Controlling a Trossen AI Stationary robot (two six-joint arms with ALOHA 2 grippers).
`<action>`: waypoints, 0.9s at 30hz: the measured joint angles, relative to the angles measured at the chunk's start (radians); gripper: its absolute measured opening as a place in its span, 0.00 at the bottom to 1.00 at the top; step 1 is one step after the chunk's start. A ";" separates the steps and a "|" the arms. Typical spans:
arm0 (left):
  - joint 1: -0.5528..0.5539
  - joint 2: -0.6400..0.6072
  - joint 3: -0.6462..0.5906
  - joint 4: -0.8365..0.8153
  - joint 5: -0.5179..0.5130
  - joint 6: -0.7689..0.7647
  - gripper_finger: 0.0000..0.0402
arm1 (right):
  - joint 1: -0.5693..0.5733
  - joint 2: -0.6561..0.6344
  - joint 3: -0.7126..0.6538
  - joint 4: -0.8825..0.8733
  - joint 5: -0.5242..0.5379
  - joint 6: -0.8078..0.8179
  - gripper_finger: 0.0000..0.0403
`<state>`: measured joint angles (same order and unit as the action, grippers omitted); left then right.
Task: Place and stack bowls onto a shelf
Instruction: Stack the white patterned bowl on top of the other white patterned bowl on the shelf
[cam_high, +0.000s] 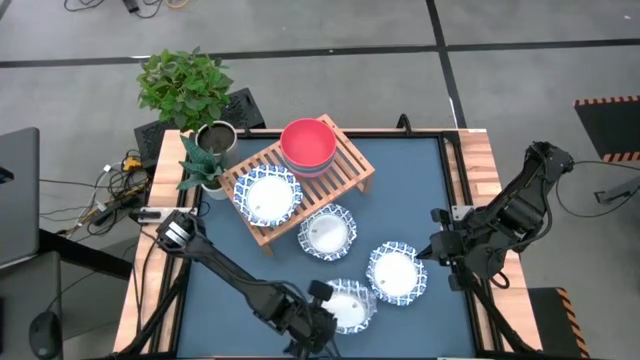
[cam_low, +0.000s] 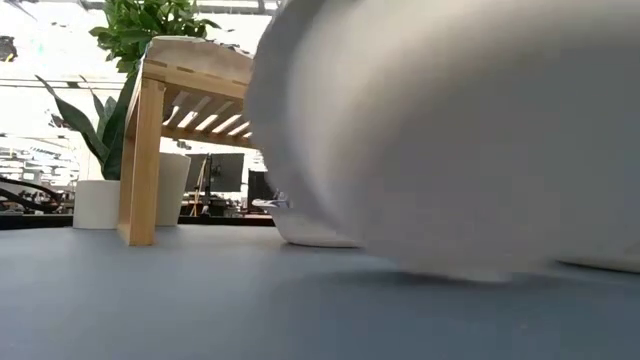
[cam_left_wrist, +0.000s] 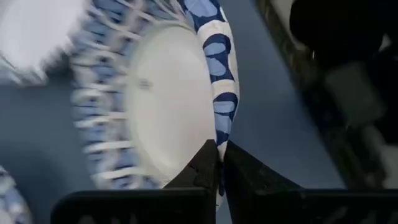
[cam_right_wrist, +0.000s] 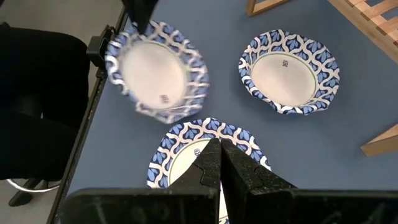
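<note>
My left claw (cam_left_wrist: 220, 163) pinches the rim of a patterned dish (cam_high: 350, 303) at the table's (cam_high: 230, 240) six o'clock edge; right claw (cam_right_wrist: 219, 163) clenched empty, three o'clock; shelf (cam_high: 345, 175) toward eleven.

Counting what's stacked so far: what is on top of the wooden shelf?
On the shelf: a red bowl stacked over others, only their rims showing, and one patterned white dish. How many lie under the red bowl is hidden.

Red bowl (cam_high: 307, 142) and patterned dish (cam_high: 268, 194) on shelf (cam_high: 345, 178), three dishes (cam_high: 327, 231) on table
</note>
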<state>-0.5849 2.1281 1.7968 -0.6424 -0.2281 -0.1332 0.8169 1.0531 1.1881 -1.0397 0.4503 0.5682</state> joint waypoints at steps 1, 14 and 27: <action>-0.001 0.000 0.021 -0.007 -0.009 0.001 0.00 | 0.000 0.000 0.000 0.000 0.000 0.000 0.06; -0.016 0.000 0.393 -0.309 -0.084 0.006 0.00 | 0.000 0.000 0.000 -0.035 0.000 0.000 0.06; -0.096 -0.065 0.545 -0.489 -0.424 -0.001 0.00 | 0.000 0.000 0.000 -0.057 0.000 0.000 0.06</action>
<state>-0.6809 2.0634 2.3413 -1.1313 -0.6519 -0.1339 0.8169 1.0534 1.1881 -1.0971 0.4502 0.5684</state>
